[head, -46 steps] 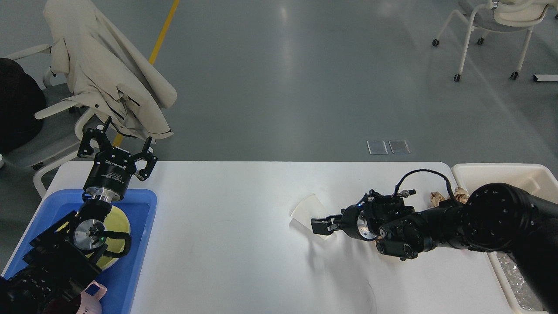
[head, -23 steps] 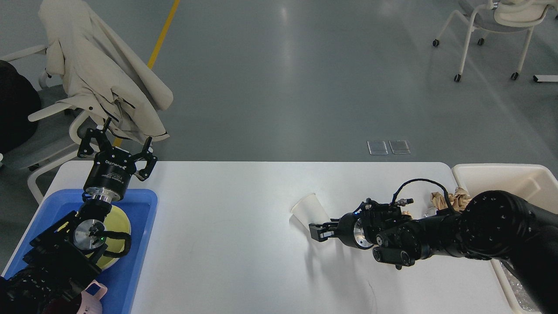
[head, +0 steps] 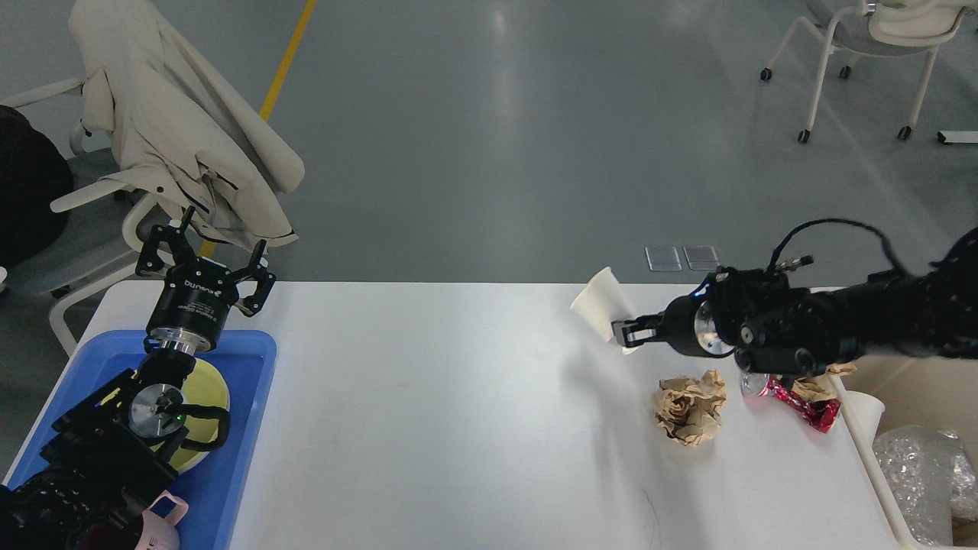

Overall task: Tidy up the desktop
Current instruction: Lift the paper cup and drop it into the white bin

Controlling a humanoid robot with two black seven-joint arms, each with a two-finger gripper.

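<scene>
Left gripper [head: 205,258] jaws spread; right gripper [head: 623,333] jaws clamped, raised.

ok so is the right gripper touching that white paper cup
Touching. In the head view the right gripper has its fingers closed on the lower wall of the white paper cup, holding it raised above the desktop.

1. One white desktop [head: 428,412].
2. One blue tray [head: 237,451] at its left end, holding one yellow dish [head: 210,389].
3. One cream bin [head: 909,382] at its right end, with one white cup [head: 863,412] and one wad of clear bubble wrap [head: 913,473] inside.
4. One white paper cup [head: 600,302], gripped at the tip of the right arm.
5. Two balls of crumpled brown paper [head: 690,407] on the desktop.
6. One crushed red can [head: 798,399] beside them.
7. Two black grippers: the left gripper [head: 205,258] and the right gripper [head: 623,333].
8. Two chairs: one draped chair [head: 114,221] with one beige coat [head: 183,130], one wheeled chair [head: 863,53] far right.
9. One yellow floor line [head: 286,61].
10. Two small clear floor plates [head: 680,257].
</scene>
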